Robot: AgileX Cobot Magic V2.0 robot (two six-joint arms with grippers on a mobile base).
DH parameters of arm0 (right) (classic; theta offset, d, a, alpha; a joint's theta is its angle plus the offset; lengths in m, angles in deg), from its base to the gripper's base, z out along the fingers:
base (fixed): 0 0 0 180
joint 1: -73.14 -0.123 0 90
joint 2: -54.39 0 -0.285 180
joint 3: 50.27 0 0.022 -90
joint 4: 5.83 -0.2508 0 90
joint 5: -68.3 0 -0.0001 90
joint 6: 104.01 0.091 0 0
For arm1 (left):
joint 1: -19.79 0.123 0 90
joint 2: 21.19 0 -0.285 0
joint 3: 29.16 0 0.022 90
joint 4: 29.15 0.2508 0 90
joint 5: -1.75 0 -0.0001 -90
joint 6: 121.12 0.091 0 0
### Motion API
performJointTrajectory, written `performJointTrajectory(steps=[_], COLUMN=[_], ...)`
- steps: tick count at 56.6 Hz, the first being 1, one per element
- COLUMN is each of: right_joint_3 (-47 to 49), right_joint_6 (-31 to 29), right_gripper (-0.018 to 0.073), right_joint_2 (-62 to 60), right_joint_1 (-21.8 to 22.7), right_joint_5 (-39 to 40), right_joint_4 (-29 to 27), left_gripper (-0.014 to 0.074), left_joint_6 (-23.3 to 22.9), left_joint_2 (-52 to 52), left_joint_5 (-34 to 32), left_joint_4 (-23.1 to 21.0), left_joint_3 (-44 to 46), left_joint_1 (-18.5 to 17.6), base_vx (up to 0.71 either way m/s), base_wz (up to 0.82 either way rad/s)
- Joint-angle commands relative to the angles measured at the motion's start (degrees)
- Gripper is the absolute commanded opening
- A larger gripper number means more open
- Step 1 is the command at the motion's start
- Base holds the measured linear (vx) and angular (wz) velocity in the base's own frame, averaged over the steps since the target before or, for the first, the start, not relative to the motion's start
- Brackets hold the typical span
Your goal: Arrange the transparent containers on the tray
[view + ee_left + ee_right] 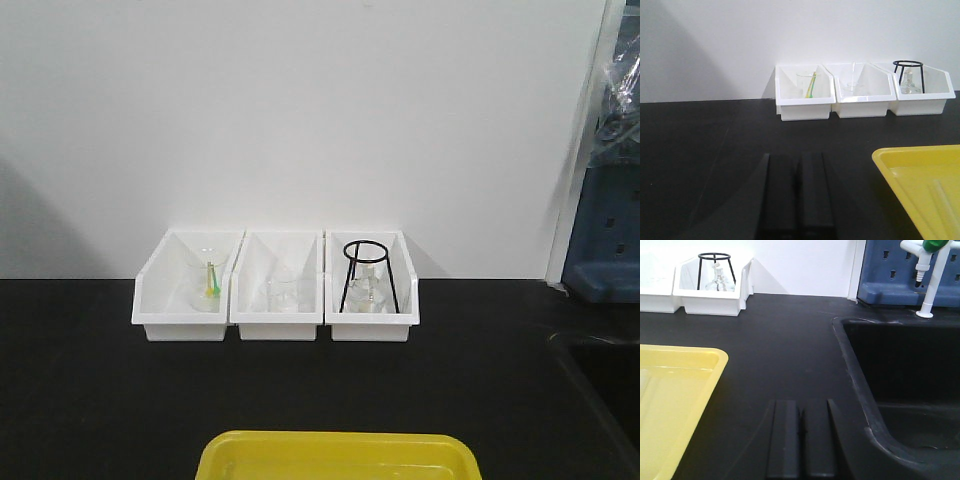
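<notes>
Left pincer [799, 195]: fingers pressed together, holding nothing, low over the black counter [700, 150]. Right pincer [801, 440]: likewise pressed together and holding nothing, over the counter.

Yellow tray [900, 167] lies ahead and to the right of the left pincer; from the right pincer it sits to the left, apart from both. A faint clear rod-like shape [942, 197] lies inside the tray in the left wrist view; cannot tell if it is one of the transparent containers.

Three white bins [275, 285] stand in a row against the wall, well ahead of both pincers, holding glassware; the rightmost also holds a black wire stand [367, 272]. A dark sink [910, 380] lies right of the right pincer, white tap [927, 275] behind it.
</notes>
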Motion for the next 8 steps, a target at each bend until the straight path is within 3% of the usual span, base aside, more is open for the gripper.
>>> performJointTrajectory(steps=[1, 8], right_joint_3=[-0.5, -0.5], right_joint_6=[-0.3, -0.3], right_gripper=[-0.0013, -0.0013], right_joint_2=[0.6, 0.6], right_joint_1=[0.1, 0.1], right_joint_5=[4.4, 4.4], right_joint_4=[0.7, 0.7], left_gripper=[-0.0007, -0.0007], left_joint_6=[-0.2, -0.2], left_joint_2=[0.2, 0.2], left_joint_5=[-4.3, -4.3], left_joint_4=[-0.4, -0.4], left_joint_3=[-1.6, -1.6], left_joint_1=[0.1, 0.1], base_vx=[0.00, 0.00], base_wz=[0.00, 0.00])
